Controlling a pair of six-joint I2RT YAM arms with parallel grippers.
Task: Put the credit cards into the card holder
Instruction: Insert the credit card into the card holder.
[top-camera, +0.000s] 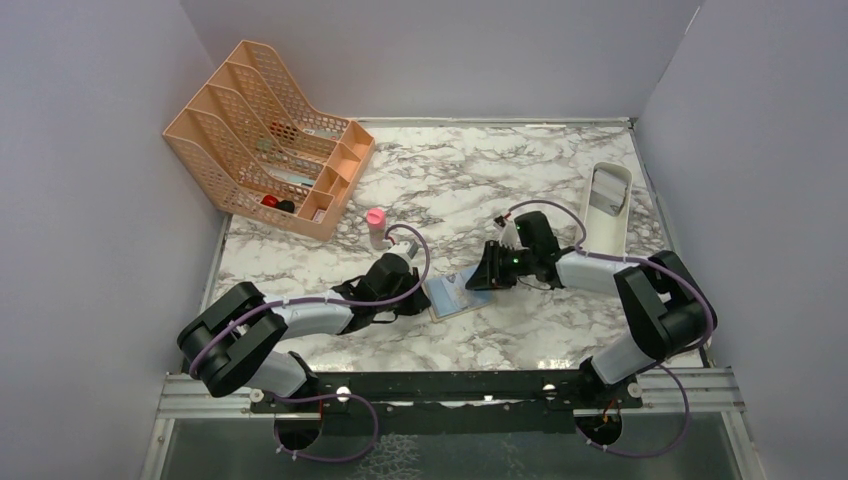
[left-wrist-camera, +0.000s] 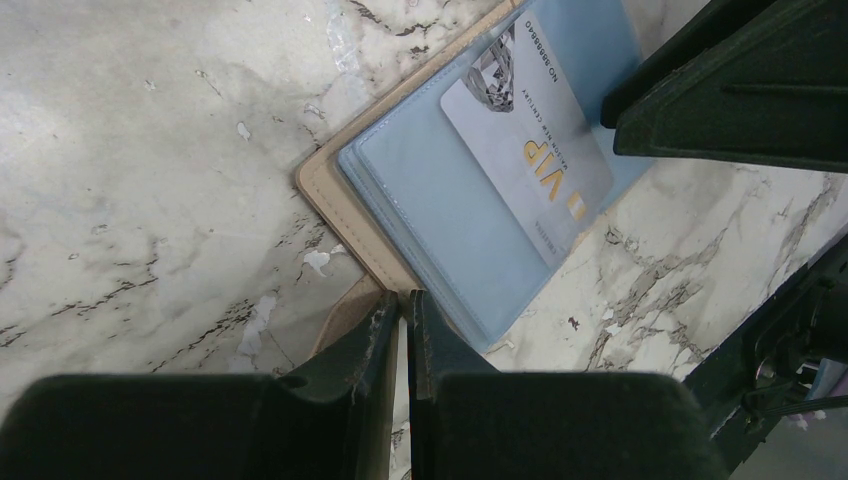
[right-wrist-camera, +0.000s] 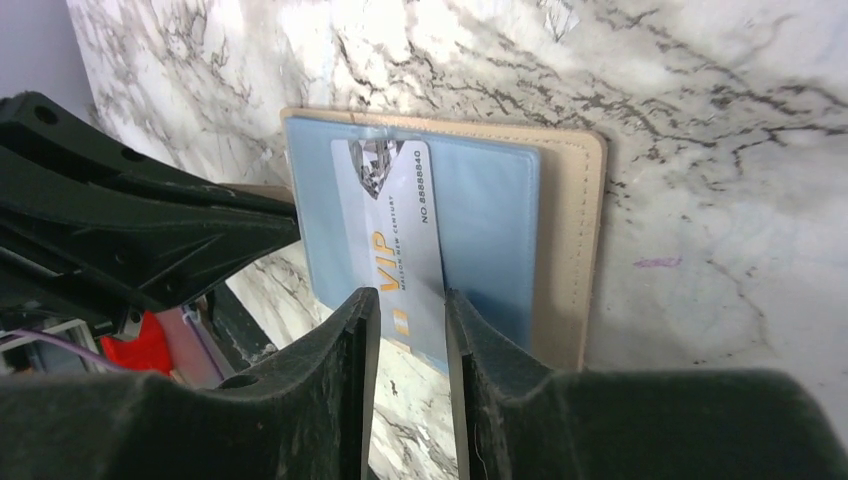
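Squarely between the two arms, the small tan folding card holder (left-wrist-camera: 440, 210) lay open and flat on the white, grey-veined marble tabletop (top-camera: 520, 345). Its pale blue plastic sleeves faced up, framed by a stitched beige border. A thin silver-grey credit card (right-wrist-camera: 395, 230) rested lengthwise on the blue lining. It bore a diamond picture, gold "VIP" lettering and a printed number. Its far end seemed to sit at the lip of a clear pocket, and its near end lay about level with the holder's edge. The right end effector (right-wrist-camera: 410, 300) had its fingers part open at that near end. The left end effector (left-wrist-camera: 403, 298) had its fingers pressed almost together at the holder's opposite edge, beside a tan flap. Whether they nipped a layer there could not be told.
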